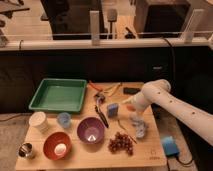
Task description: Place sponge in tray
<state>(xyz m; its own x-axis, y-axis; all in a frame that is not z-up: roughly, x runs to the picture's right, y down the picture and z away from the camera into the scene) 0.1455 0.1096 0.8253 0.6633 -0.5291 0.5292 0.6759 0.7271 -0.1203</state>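
You saw a blue sponge (113, 109), a green tray (58, 95), a purple bowl (91, 131), a red bowl (57, 145), and the white end effector (125, 104) near the sponge over the tan bench (80, 161).

I see a light wooden bench (75, 159) carrying the green tray (59, 95) at its far left, with a white cup (39, 121), a small light-blue cup (64, 119), a metal cup (25, 150), a red bowl (57, 145) and a purple bowl (91, 132) along its near side. Right of centre lie the blue sponge (113, 109), dark grapes (120, 143), a pale blue rumpled cloth (140, 128) and some utensils (102, 100). The gripper (128, 106) hangs over the bench just right of the sponge.
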